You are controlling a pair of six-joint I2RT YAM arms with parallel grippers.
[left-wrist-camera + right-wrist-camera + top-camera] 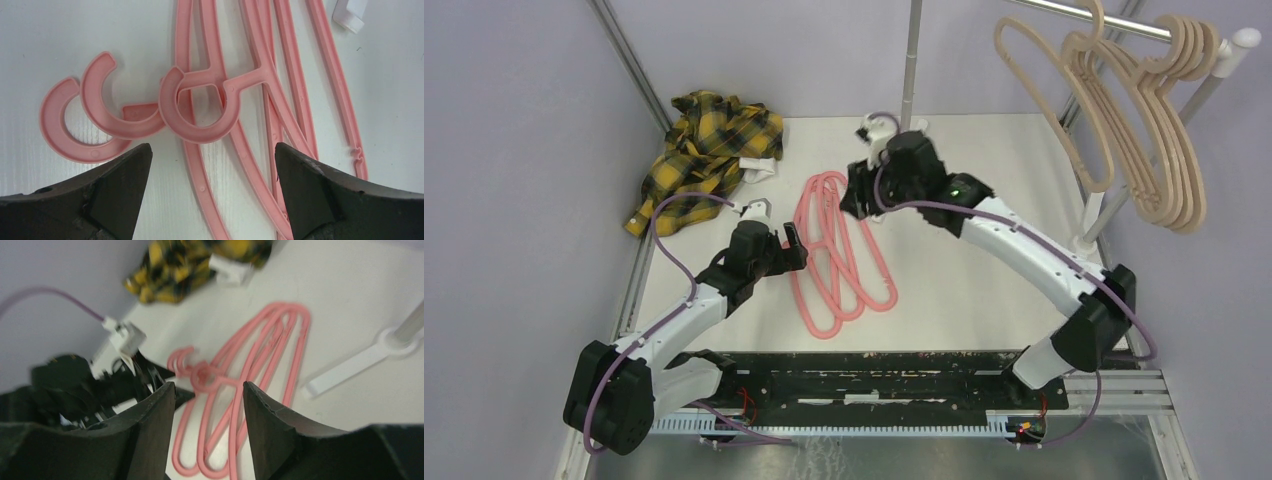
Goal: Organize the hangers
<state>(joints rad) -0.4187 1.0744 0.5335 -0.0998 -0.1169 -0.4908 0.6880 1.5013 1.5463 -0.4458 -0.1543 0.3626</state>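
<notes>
Three pink hangers [834, 260] lie overlapped on the white table, hooks pointing toward the left arm. Several beige hangers [1169, 130] hang from the rail [1124, 20] at the top right. My left gripper [794, 245] sits low by the pink hooks, open wide. In the left wrist view the hooks [200, 134] lie just ahead of the left gripper [212, 146], untouched. My right gripper [859, 195] hovers over the far end of the pink hangers. In its wrist view the right gripper [208, 385] stands open with the pink hangers [202, 374] showing below the gap.
A yellow plaid shirt [709, 150] is crumpled at the table's back left corner, also in the right wrist view as the shirt [200, 260]. The rack's upright pole [911, 60] rises at the back centre. Its white foot [350, 367] lies on the table.
</notes>
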